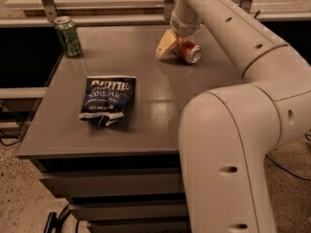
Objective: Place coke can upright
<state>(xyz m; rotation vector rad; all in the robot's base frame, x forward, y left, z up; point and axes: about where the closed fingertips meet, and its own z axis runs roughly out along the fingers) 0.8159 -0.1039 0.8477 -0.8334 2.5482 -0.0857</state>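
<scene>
The coke can (187,52), red-orange with a silver end, lies on its side on the far middle of the grey table (160,101), its silver end facing front-right. My gripper (173,47) reaches down from the white arm (228,23) and sits right at the can's left end, touching it or nearly so. The far side of the can and the gripper's other side are hidden.
A green can (68,36) stands upright at the table's far left corner. A dark blue chip bag (108,100) lies flat left of centre. My arm's large white body (228,154) covers the table's right front. A metal rail (112,19) runs behind the table.
</scene>
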